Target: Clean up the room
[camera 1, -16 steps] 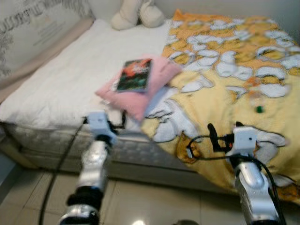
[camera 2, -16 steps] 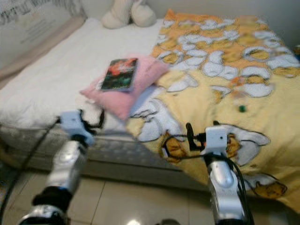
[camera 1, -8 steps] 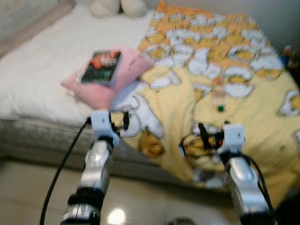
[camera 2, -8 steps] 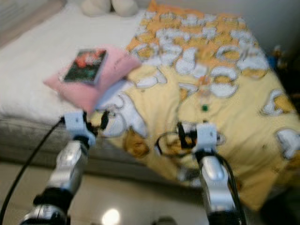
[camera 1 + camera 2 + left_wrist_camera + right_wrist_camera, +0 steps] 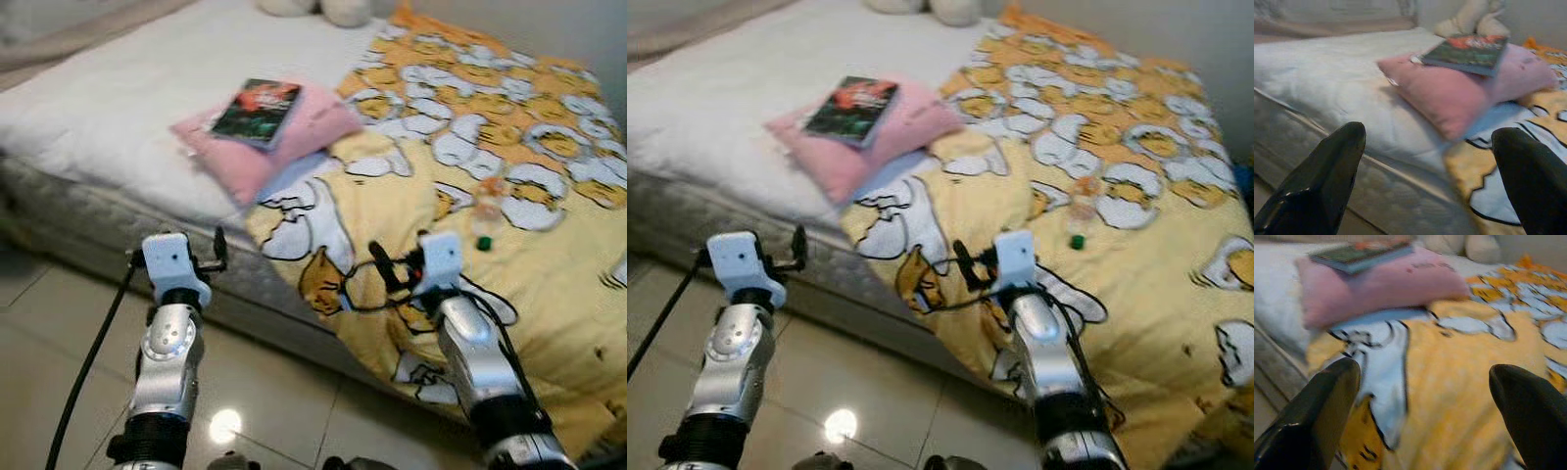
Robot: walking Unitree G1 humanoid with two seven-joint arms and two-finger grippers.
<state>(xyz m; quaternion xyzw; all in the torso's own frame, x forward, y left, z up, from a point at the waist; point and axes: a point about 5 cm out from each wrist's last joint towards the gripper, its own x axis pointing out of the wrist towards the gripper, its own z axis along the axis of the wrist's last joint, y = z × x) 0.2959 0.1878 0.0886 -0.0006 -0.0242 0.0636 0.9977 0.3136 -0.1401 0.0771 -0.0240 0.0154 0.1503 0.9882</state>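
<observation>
1. Yellow cloth was what your cameras mostly met: a blanket (image 5: 509, 186) printed with white and orange cartoon figures covered the right part of the bed and hung over its near edge toward the tiled floor (image 5: 59, 333).
2. You had a white mattress (image 5: 118, 117) bare on the left, with a pink pillow (image 5: 284, 137) lying near the middle, its right end touching the blanket's edge.
3. A dark-covered book (image 5: 257, 99) lay flat on top of that pillow, toward its far side.
4. You could see a small clear bottle with a green cap (image 5: 484, 211) lying on the blanket, right of the pillow and well apart from it.
5. Pale stuffed toys (image 5: 931, 8) sat at the far end of the bed.
6. Your left gripper (image 5: 1430, 161) hovered near the bed's near edge, over the floor, with its fingers (image 5: 1327, 166) spread wide and nothing between them; it pointed at the pillow and book.
7. Your right gripper (image 5: 1425, 401) hung over the draped blanket, also spread wide and empty, its fingers (image 5: 1317, 406) framing the blanket's print with the pillow beyond.
8. Neither gripper touched the pillow, book or bottle.
</observation>
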